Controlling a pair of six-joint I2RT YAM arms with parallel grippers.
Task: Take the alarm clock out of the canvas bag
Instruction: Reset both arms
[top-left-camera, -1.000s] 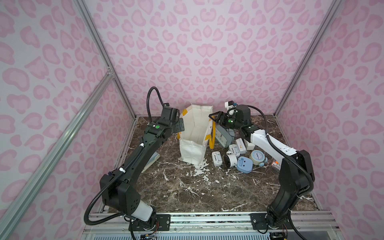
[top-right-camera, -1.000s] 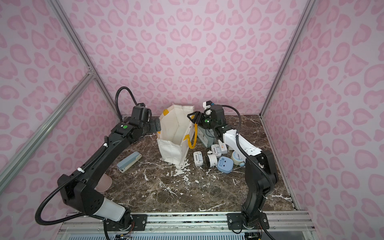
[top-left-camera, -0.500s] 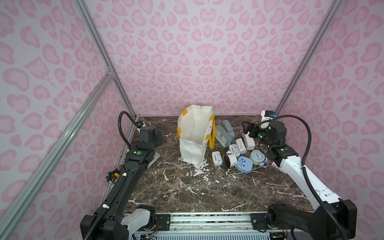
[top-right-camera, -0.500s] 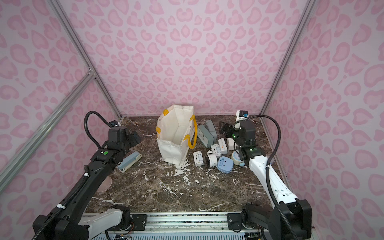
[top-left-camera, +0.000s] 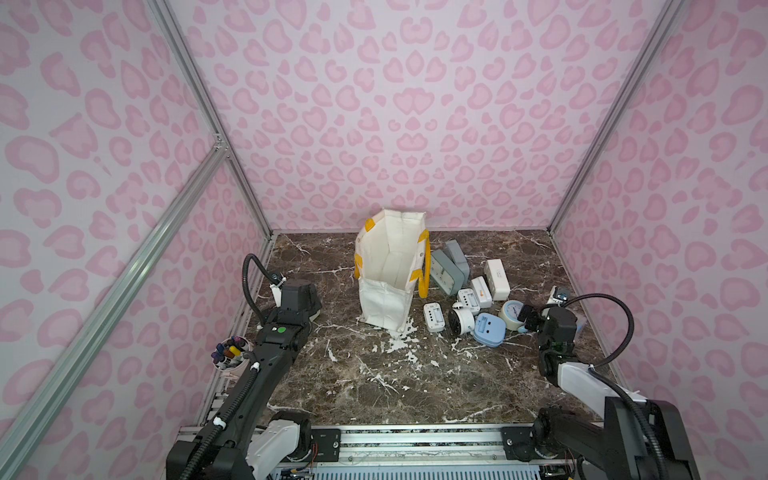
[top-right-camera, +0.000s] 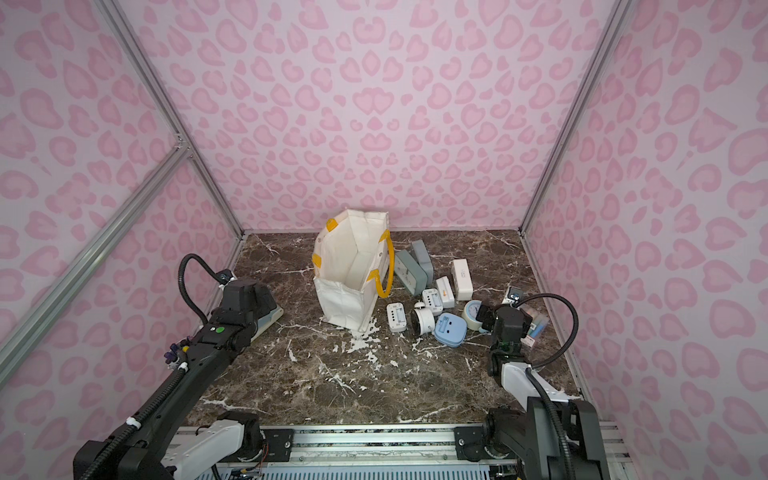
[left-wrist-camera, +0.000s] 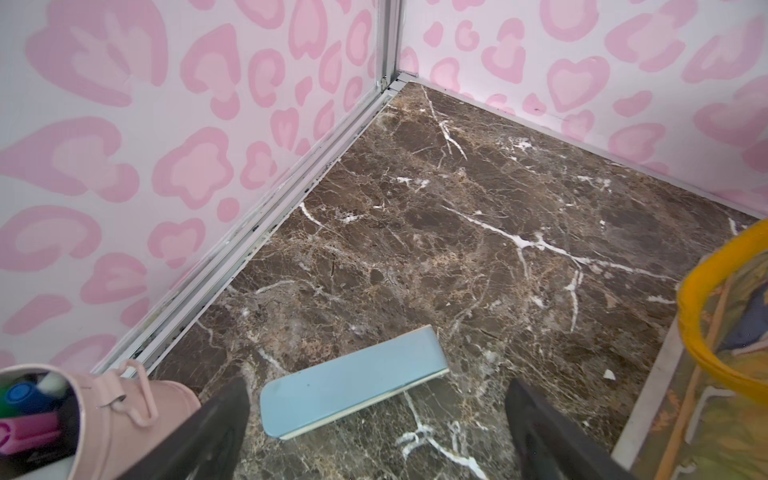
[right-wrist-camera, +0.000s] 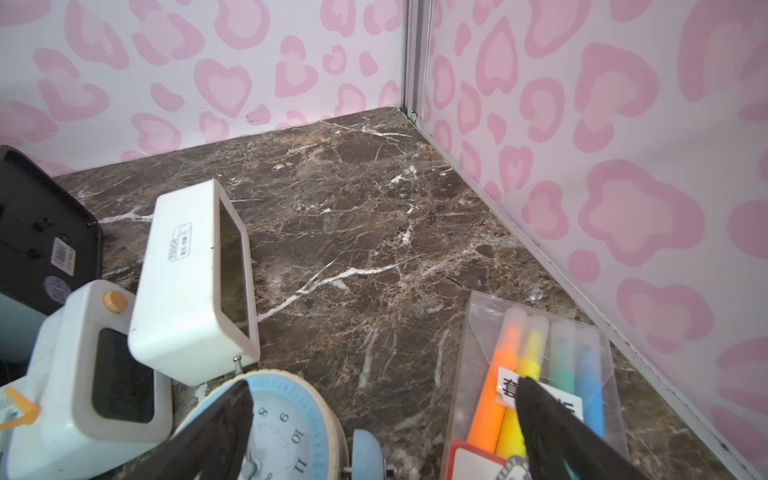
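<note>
The canvas bag stands upright with its mouth open on the marble worktop, near the back wall, as both top views show. A yellow strap handle hangs down its right side. The alarm clocks are outside the bag, grouped on the worktop just beside it on the robot's right.

The left claw is open, jaws wide apart, gripping nothing. It is low over the worktop near the left wall, well apart from the bag. A flat blue case lies below it, and a pink cup of markers stands near.

The right claw is open and empty. One finger is over a round blue-rimmed clock, the other over a clear packet of highlighters. A white rectangular clock stands near
</note>
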